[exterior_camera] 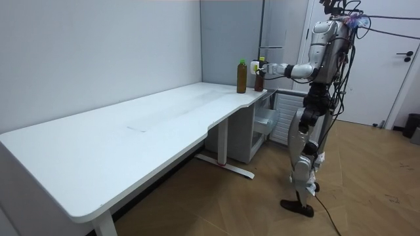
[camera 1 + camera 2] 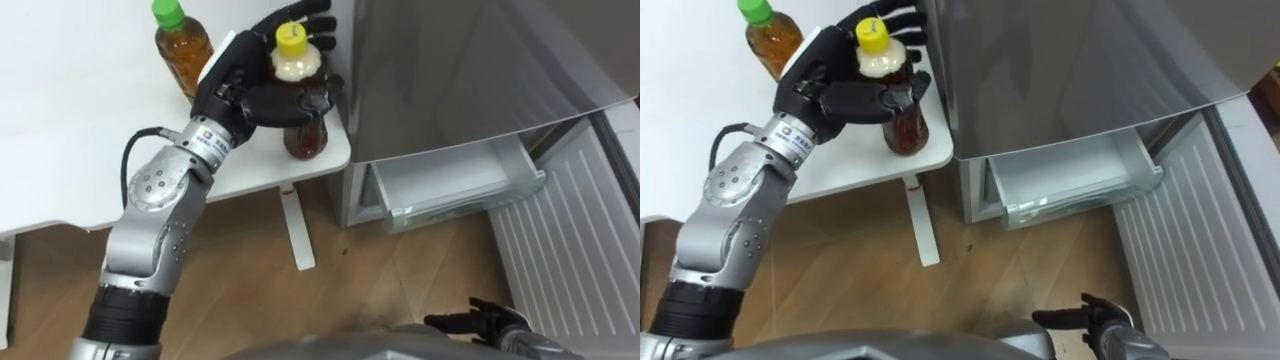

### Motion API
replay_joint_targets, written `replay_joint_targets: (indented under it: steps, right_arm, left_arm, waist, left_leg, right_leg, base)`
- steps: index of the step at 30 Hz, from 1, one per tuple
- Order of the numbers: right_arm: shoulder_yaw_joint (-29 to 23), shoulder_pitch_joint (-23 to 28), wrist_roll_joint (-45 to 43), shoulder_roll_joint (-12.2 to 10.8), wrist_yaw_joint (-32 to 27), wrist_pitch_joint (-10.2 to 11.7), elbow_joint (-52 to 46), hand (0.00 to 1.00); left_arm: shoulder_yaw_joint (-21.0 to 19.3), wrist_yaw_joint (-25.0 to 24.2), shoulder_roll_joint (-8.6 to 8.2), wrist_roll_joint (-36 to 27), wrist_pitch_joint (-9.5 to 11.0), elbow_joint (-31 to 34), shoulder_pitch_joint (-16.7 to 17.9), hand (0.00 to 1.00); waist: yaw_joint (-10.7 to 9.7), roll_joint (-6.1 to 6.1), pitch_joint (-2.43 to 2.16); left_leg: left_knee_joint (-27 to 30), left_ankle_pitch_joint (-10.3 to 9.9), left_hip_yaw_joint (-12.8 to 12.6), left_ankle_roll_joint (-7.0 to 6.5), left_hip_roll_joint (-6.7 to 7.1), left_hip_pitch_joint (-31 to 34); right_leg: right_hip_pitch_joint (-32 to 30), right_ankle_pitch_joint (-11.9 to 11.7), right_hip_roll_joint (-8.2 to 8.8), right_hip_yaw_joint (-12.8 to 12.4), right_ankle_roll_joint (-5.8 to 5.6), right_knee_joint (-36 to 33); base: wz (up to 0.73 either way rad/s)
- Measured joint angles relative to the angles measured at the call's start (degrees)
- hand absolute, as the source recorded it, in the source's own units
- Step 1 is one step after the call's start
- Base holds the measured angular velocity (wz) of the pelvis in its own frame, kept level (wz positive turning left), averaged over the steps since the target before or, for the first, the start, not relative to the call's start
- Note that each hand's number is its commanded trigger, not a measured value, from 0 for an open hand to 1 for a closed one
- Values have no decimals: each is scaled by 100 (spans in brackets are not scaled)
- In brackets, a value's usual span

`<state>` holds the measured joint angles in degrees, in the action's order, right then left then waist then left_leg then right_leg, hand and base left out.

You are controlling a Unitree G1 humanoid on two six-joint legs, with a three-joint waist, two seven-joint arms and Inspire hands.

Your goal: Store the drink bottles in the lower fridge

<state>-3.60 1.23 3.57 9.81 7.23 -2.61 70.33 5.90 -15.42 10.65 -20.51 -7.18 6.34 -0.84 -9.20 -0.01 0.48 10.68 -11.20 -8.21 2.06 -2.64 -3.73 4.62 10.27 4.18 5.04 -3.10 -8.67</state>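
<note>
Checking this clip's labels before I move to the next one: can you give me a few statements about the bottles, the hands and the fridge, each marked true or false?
1. The left hand is closing round the yellow-capped bottle at the table's corner by the fridge. True.
2. The green-capped bottle already lies in the fridge. False: it stands upright on the white table, just behind the yellow-capped bottle.
3. The fridge's lower drawer is pulled out and has no bottles in it. True.
4. The right hand carries a bottle. False: it hangs low in front of the fridge with nothing in it.
</note>
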Motion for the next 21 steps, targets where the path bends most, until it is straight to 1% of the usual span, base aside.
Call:
replay_joint_targets:
  steps: [3,4,8,13,17,21]
  right_arm:
    - [3,1,-3,10,1,-2,-20,0]
    - [6,1,-17,12,2,-3,-33,0]
    - [6,10,-96,33,42,-6,-97,0]
    - [5,13,-142,35,46,-6,-126,0]
    - [14,11,-139,33,45,-23,-132,0]
    - [104,-3,-99,33,41,-115,-177,0]
  left_arm:
    - [0,-2,-1,-5,-8,-63,-1,100]
    - [7,-9,-25,-3,-10,-74,-1,100]
    - [118,-52,-60,0,-113,-87,-1,100]
    - [128,-118,-71,1,-224,-87,0,100]
    - [129,-127,3,20,-355,-86,1,100]
    - [130,-130,61,19,-413,-86,1,100]
  waist:
    - [0,24,-7]
    - [0,29,-6]
    - [0,66,-2]
    - [0,87,-5]
    - [12,86,-4]
    - [26,69,-6]
  left_leg:
    - [0,0,-16,0,-2,12]
    - [0,0,-24,0,-5,13]
    - [-3,-1,-46,1,-16,15]
    - [-29,-2,-51,2,-42,11]
    - [-28,-2,-48,4,-61,13]
    - [-25,-2,-47,4,-61,14]
  right_leg:
    - [6,-1,0,0,1,-4]
    - [0,-2,-2,-3,3,-7]
    - [-5,-6,-12,-16,10,-18]
    - [-8,-16,-38,-11,25,-22]
    - [-10,-24,-58,-17,39,-25]
    - [-7,-24,-57,-15,38,-24]
  base:
    - [0]
    - [0]
    - [-2]
    - [0]
    - [0]
    - [0]
